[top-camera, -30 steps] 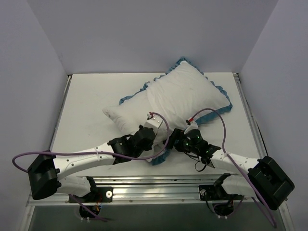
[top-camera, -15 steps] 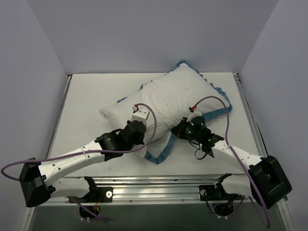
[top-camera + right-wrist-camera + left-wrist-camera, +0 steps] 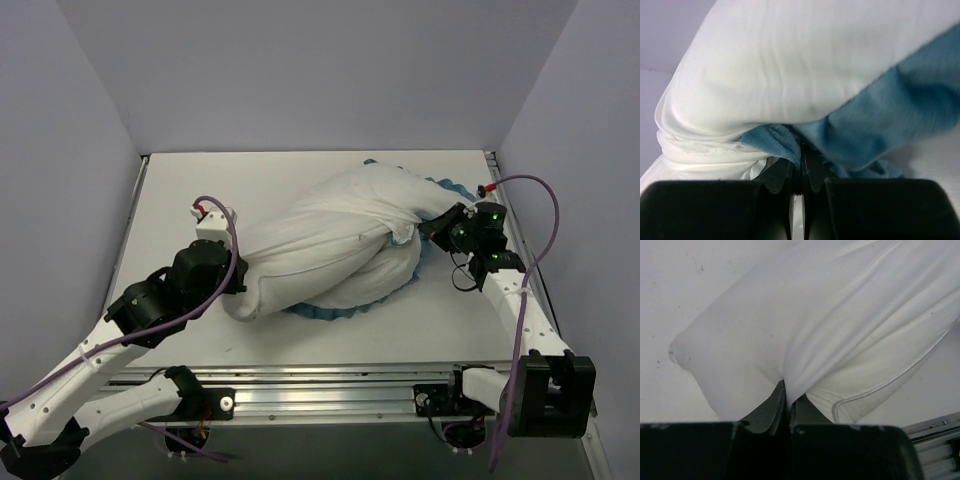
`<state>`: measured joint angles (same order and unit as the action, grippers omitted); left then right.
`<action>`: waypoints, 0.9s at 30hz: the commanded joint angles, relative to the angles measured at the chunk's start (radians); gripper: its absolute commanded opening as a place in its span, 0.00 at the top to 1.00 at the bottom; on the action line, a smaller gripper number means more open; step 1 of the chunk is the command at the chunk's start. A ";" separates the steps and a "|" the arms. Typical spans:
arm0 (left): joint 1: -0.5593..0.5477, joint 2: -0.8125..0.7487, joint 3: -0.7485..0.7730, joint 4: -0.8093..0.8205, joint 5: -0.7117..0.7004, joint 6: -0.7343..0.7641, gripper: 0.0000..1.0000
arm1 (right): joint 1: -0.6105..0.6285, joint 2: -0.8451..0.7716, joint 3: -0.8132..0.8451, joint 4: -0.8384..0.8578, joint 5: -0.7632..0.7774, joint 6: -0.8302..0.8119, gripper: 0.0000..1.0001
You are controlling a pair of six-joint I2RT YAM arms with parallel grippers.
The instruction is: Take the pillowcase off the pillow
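The white pillow [image 3: 262, 290] lies across the middle of the table, twisted and stretched between my two arms. My left gripper [image 3: 238, 283] is at its left end, shut on a pinched fold of the pillow's white fabric [image 3: 755, 330]; its jaws [image 3: 787, 390] meet tightly on that fold. The pillowcase [image 3: 370, 200] wraps the right part, white face up, with its teal ruffled edging [image 3: 450, 190] showing at the right and along the near side. My right gripper [image 3: 430, 228] is shut on that teal edging [image 3: 880, 110], its jaws [image 3: 802, 150] closed with the ruffle between them.
Grey walls [image 3: 300, 70] close in the white table [image 3: 180, 190] on the left, back and right. A metal rail [image 3: 330, 385] runs along the near edge by the arm bases. Purple cables [image 3: 530, 230] loop off both wrists.
The right gripper has closed on the teal edging and swung to the right. The left arm has pulled the pillow's end to the left. The pillow is now stretched and twisted between them.
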<state>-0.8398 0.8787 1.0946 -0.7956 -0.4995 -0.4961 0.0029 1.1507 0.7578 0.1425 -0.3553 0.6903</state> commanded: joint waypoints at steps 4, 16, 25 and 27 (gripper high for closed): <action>0.045 -0.093 0.012 -0.195 0.043 -0.005 0.98 | -0.161 -0.031 0.035 -0.067 0.072 -0.026 1.00; 0.027 -0.006 -0.021 -0.004 0.487 -0.102 0.04 | -0.098 -0.330 -0.032 -0.308 -0.019 -0.127 0.36; 0.183 0.244 0.229 0.024 0.587 -0.010 0.06 | 0.011 -0.353 0.047 -0.368 -0.040 -0.212 0.13; 0.270 0.287 0.251 0.044 0.607 0.033 0.06 | 0.046 -0.353 0.055 -0.362 -0.051 -0.230 0.10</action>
<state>-0.6563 1.1164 1.2934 -0.7963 0.0425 -0.5327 0.0097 0.8028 0.7601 -0.2146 -0.3904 0.5163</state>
